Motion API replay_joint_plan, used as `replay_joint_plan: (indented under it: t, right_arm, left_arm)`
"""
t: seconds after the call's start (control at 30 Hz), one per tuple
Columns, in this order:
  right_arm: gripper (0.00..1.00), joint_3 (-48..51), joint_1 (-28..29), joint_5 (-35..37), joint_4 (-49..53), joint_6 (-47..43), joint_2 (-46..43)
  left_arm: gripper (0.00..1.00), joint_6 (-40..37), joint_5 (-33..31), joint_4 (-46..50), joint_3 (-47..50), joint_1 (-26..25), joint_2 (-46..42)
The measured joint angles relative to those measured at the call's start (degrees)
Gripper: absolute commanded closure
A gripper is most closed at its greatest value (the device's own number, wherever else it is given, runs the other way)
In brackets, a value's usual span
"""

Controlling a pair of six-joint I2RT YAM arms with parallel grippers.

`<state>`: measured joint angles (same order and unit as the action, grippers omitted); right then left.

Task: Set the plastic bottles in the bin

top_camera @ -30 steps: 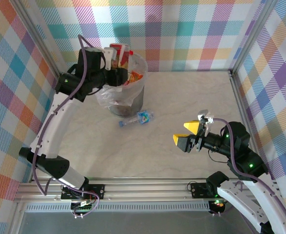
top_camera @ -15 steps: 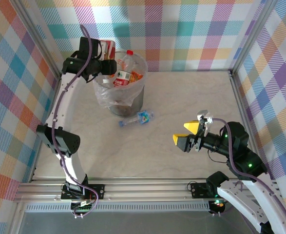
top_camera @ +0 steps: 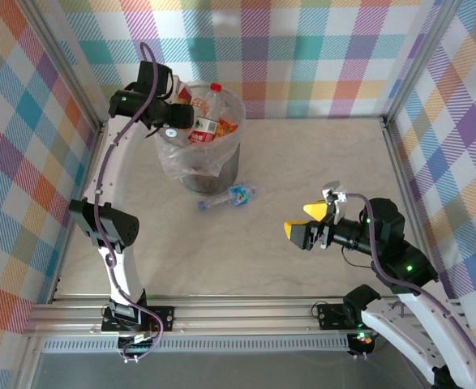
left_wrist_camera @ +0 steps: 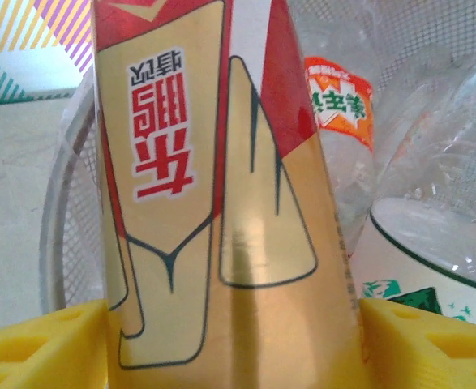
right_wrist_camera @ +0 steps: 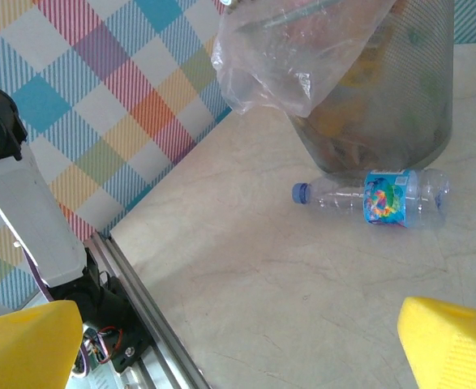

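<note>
Counter (top_camera: 319,154): pale, marbled, walled by plaid panels on the left, far and right sides

Left arm (top_camera: 100,194): rose from the near-left base and reached far to the left rim of the bin

Right arm (top_camera: 392,251): on the near right, pointed left across the counter

Bin (top_camera: 221,174): round grey mesh, far left of the counter, lined with a crinkly clear bag (top_camera: 177,162) spilling over the rim. It was well filled. Among the bottles inside were a clear one with a red cap (top_camera: 207,113) standing high, and one with an orange label (left_wrist_camera: 339,105)

Left pincer (left_wrist_camera: 233,340): over the bin's left rim. Its yellow fingers (left_wrist_camera: 35,344) lay against both sides of the red-and-gold bottle (left_wrist_camera: 221,203), which stood between them above the bin's contents. The grip was about as wide as the bottle's body

Right pincer (top_camera: 304,220): jaws spread wide and empty, hanging above bare counter on the near right, well apart from the bin. Its yellow fingers (right_wrist_camera: 452,340) showed at the wrist view's bottom corners

Clear bottle (top_camera: 228,197): blue cap, blue label, lying on its side on the counter just beside the bin's near side, cap end to the left. Whether it touched the bin's base I could not tell. It lay between the bin and the right pincer, nearer the bin
</note>
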<state>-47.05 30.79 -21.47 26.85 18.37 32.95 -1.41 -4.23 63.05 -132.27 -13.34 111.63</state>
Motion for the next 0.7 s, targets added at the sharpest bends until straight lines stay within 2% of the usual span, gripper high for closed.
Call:
replay_joint_plan:
  t: [0.1,0.13,0.4,0.5,0.7]
  right_arm:
    - [0.00,0.44,0.00,0.02,-0.35,0.00,0.35]
    - [0.00,0.59,0.00,0.00,-0.37,-0.02,0.39]
    - [0.00,2.91,0.00,-0.02,-2.43,0.04,1.46]
    - [0.00,3.50,0.00,0.00,-3.58,0.04,3.34]
    - [0.00,4.28,0.00,-0.07,-5.60,0.07,6.67]
  left_arm:
    - [0.13,-0.04,0.02,0.11,-0.07,0.17,0.02]
    - [0.01,-0.04,0.04,0.13,-0.24,0.22,0.02]
    - [0.00,0.50,2.69,-0.96,0.24,0.37,-2.67]
    - [0.00,0.44,6.21,-4.20,6.10,0.37,-9.22]
    - [0.00,-1.40,16.06,-11.21,22.91,0.00,-28.06]
